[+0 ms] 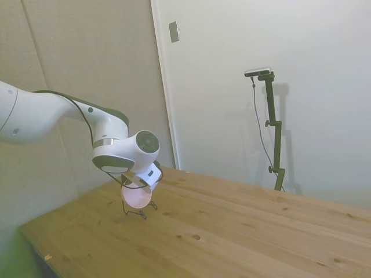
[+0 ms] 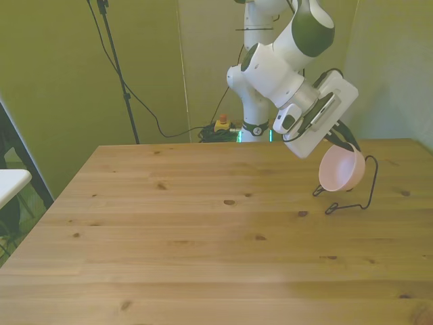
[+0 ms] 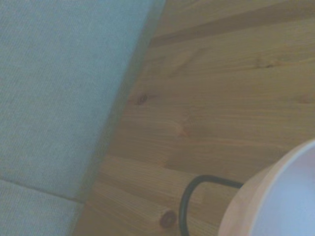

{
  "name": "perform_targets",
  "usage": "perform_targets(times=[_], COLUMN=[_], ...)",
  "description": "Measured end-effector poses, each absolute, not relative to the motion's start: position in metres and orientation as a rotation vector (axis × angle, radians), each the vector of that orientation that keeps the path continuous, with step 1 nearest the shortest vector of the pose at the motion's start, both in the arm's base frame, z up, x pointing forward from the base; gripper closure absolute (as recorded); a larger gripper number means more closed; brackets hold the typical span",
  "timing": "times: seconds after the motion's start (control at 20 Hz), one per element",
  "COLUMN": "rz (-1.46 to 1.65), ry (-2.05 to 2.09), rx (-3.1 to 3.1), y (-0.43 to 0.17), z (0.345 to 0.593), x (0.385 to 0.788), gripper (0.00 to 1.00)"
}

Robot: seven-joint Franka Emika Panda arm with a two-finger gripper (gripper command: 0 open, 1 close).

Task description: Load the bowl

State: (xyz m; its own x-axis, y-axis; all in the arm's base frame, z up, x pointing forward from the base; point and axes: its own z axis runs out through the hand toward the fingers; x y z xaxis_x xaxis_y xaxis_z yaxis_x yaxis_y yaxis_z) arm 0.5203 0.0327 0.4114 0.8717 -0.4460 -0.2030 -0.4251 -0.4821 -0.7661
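Observation:
The pale pink bowl (image 2: pixel 342 169) hangs tipped on its side just above the table at the front view's right, and my gripper (image 2: pixel 345 145) is shut on its upper rim. Directly behind and below it stands the thin black wire rack (image 2: pixel 369 184), its feet on the wood. In the side view the bowl (image 1: pixel 137 197) sits low under the wrist, over the rack (image 1: pixel 137 214), with my gripper (image 1: pixel 141 184) above it. The wrist view catches the bowl's edge (image 3: pixel 275 201) and a wire loop (image 3: pixel 185 206). Whether the bowl touches the rack, I cannot tell.
The wooden table (image 2: pixel 203 230) stretches wide toward the front view's left. A padded wall panel (image 3: pixel 59 98) runs close along the table edge beside the rack. The corner of a white surface (image 2: pixel 9 183) shows off the table's left side.

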Motion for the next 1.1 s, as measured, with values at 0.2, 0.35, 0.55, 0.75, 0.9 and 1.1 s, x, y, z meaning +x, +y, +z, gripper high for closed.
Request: perform_targets(times=[0.2, 0.35, 0.55, 0.75, 0.9, 1.1], rz=[-0.021, -0.02, -0.022, -0.015, -0.011, -0.006], ry=[0.611, 0.604, 0.586, 0.577, 0.576, 0.572], rx=[-2.127, -2.125, -2.127, -2.13, -2.13, -2.131], y=[0.034, 0.037, 0.044, 0.05, 0.052, 0.055], z=[0.409, 0.409, 0.41, 0.405, 0.403, 0.4], x=[0.519, 0.522, 0.537, 0.553, 0.558, 0.563], gripper=[1.0, 1.0, 1.0, 1.0, 1.0, 1.0])
